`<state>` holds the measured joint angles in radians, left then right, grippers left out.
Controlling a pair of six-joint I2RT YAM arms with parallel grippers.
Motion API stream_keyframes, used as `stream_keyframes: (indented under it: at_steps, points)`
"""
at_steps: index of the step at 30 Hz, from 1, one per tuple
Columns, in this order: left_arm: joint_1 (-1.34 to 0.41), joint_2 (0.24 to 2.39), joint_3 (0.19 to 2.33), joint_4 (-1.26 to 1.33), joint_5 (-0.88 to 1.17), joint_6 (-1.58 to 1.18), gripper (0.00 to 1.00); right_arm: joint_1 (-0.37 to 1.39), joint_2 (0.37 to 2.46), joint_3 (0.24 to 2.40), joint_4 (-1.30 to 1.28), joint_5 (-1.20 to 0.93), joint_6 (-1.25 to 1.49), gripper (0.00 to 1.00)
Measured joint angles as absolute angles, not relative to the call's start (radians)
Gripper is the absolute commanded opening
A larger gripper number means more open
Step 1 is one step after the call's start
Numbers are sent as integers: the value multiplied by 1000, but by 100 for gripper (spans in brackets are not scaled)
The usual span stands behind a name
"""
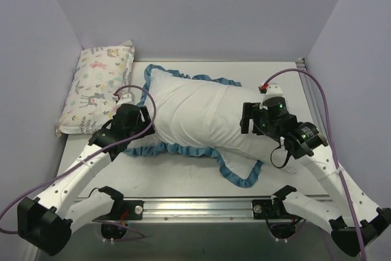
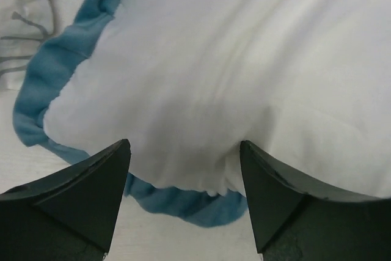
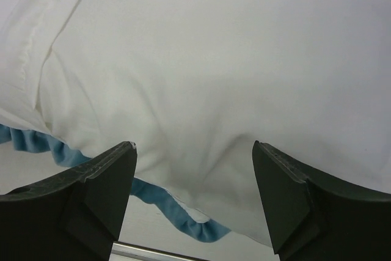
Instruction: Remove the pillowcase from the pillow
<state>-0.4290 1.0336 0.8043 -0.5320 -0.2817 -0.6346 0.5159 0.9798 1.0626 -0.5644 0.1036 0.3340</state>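
The pillowcase [image 1: 195,111] lies across the table with its plain white reverse up and its blue ruffled trim [image 1: 183,151] showing round the edges. It is plump; the pillow is inside it and I cannot tell its white surface apart from the case. My left gripper [image 1: 143,123] is open at the case's left end, its jaws either side of the white fabric [image 2: 201,90] just above the trim [image 2: 183,203]. My right gripper [image 1: 247,119] is open at the right end, over the white fabric [image 3: 201,77] near the trim [image 3: 183,215].
A small pastel animal-print pillow [image 1: 101,87] lies at the back left against the wall and also shows in the left wrist view [image 2: 18,4]. A metal rail [image 1: 201,203] runs along the table's near edge. Walls close in the back and both sides.
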Motion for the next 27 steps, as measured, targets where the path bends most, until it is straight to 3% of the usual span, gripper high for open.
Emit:
stream_keyframes:
  at_steps: [7,13,22,24,26,27]
  points:
    - [-763,892,793,-548,-351,-701,84,559,942,991,-560,183,319,81]
    - [-1005,989,710,-519,-435,-786,90,585,942,974,-560,209,318,83]
    - [-1037,1152,678,-319,-548,-809,92,751,903,973,-576,308,336,89]
    - [-1037,1188,665,-247,-571,-806,83,773,905,968,-580,331,345,89]
    - [-1030,1222,660,-201,-582,-805,40,787,910,958,-583,355,356,88]
    - [-1027,1241,661,-182,-584,-799,26,792,914,953,-587,364,360,88]
